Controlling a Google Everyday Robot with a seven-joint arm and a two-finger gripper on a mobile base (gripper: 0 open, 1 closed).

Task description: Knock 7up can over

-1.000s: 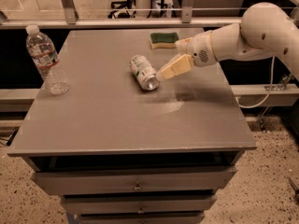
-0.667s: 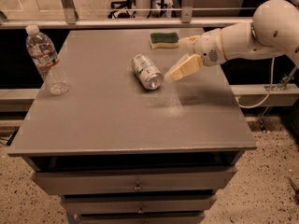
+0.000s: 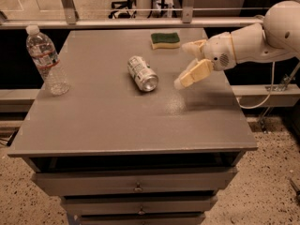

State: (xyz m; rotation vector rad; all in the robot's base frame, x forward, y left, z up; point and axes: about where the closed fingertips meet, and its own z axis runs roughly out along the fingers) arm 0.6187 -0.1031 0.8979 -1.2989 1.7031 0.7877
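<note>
A grey tabletop (image 3: 112, 125) above a set of drawers (image 3: 136, 182) is seen from the front. The 7up can (image 3: 143, 73) is laid on its side near the middle of the tabletop, its round end turned toward the front right. To its right, apart from it, the gripper (image 3: 182, 65) is held just above the surface on a white arm (image 3: 262, 39) reaching in from the right; its jaws are spread apart, with nothing between them. A clear water bottle (image 3: 47, 60) is stood upright at the left edge. A green-and-yellow sponge (image 3: 165, 40) is placed near the far edge.
</note>
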